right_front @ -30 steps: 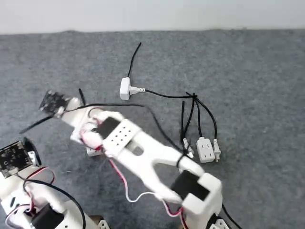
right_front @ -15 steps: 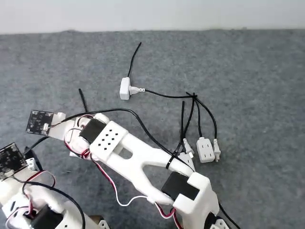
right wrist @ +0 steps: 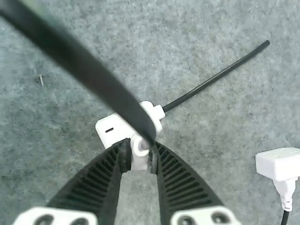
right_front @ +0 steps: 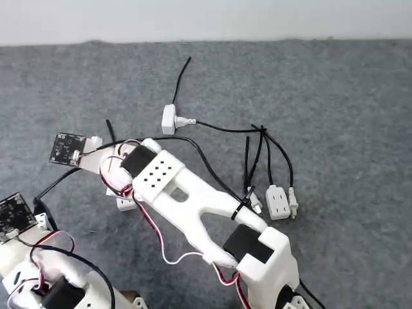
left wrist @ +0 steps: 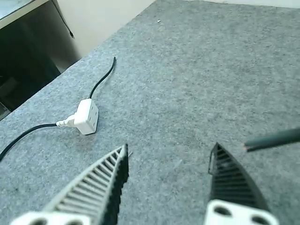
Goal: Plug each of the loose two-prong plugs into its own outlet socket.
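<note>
Holding a two-prong plug (right wrist: 139,161) clamped, your right gripper (right wrist: 139,143) sits at the near-left outlet socket (right wrist: 112,126): keep it square, press straight. Your left gripper (left wrist: 168,152): spread, empty.

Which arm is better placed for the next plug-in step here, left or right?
Right. The right pincer is shut on the white corded connector. The left pincer is open and holds nothing, over grey carpet.

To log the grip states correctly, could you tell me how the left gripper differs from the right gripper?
The left gripper is open; the right gripper is shut. The left holds nothing above the grey carpet; the right clamps a white plug. Both have ribbed black fingers.
</note>
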Motion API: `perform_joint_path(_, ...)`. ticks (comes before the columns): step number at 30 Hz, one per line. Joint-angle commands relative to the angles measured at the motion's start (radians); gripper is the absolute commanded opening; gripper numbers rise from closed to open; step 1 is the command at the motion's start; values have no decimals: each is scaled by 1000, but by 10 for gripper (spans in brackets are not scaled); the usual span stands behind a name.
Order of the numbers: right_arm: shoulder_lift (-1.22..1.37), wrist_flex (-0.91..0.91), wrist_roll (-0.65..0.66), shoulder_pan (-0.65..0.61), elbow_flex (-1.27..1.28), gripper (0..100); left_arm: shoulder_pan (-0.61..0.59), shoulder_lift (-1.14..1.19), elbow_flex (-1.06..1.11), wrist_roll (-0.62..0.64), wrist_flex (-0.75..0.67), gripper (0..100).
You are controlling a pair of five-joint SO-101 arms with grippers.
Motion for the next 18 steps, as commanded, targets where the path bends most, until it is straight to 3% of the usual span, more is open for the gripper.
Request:
perform_joint_path(1,-19,-35,-78,13,-55,10,9,-17,-19,-3,-2,275)
perform_joint_path(4,-47,-51,-172,31,-61,10,15,-17,-12,-3,-3,275)
perform_joint_path(8,-171,-44,-141,35,-61,10,95,-17,-16,5,-64,274)
perform_joint_path(18,-605,96,-81,39,-61,10,460,-17,-31,37,-305,274)
